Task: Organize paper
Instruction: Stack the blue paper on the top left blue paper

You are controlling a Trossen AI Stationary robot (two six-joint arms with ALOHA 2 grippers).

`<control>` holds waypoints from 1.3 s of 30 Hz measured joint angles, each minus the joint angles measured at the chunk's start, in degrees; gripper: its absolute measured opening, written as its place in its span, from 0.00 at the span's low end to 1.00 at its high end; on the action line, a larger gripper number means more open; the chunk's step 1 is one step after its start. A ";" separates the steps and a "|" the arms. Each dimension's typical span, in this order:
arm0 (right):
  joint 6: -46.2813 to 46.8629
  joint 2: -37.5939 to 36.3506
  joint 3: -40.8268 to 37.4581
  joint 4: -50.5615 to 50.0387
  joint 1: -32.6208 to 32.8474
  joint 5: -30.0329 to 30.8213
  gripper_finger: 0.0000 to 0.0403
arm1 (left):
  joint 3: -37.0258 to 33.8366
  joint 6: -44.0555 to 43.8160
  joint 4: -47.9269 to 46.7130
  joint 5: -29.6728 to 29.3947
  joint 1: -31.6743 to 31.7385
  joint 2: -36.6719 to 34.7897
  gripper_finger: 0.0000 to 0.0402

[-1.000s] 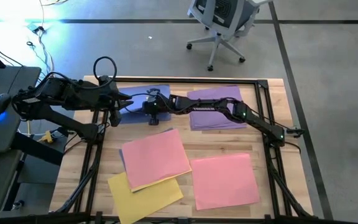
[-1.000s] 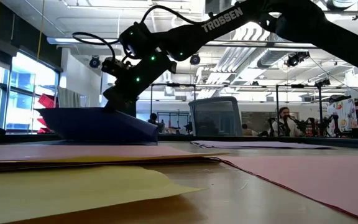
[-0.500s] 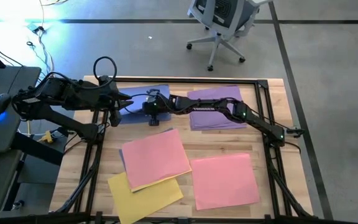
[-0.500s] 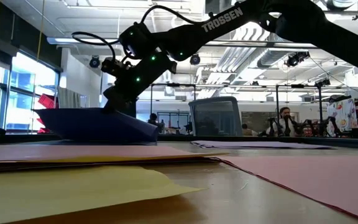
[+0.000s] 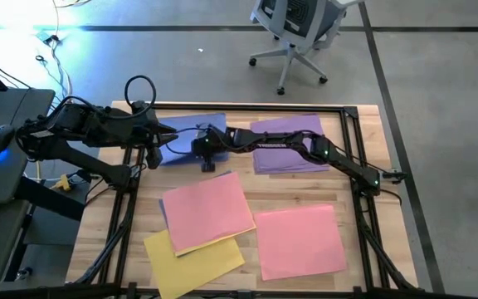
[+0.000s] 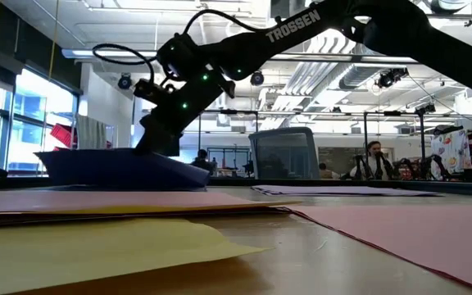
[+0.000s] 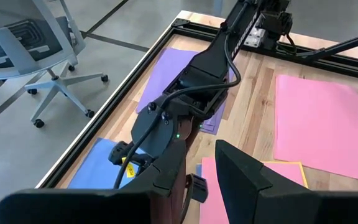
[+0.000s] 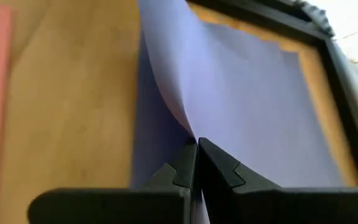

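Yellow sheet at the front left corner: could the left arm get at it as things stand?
Probably yes. The yellow sheet lies on the left arm's side with its front part bare; only a pink sheet covers its far edge. The left gripper hangs by the blue sheet, which the right gripper pinches.

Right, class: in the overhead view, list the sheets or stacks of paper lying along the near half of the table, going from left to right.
Yellow sheet → pink sheet lying partly over it → second pink sheet, apart on the right.
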 joint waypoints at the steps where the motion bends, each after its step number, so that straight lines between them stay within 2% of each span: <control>1: 0.71 0.41 0.00 -0.89 0.02 -0.12 0.00 | 0.00 0.00 -0.02 0.00 0.00 0.01 0.16; 25: 6.30 1.84 0.96 1.26 0.04 0.13 0.00 | -0.01 -0.02 -0.03 0.31 -0.02 0.01 0.16; 31: 7.43 1.84 0.94 1.34 0.04 -0.44 0.10 | -0.01 -0.02 -0.01 0.33 -0.01 0.06 0.16; 39: 7.48 1.84 0.94 1.84 0.06 -4.46 0.24 | -0.01 -0.03 -0.01 0.44 -0.01 0.24 0.16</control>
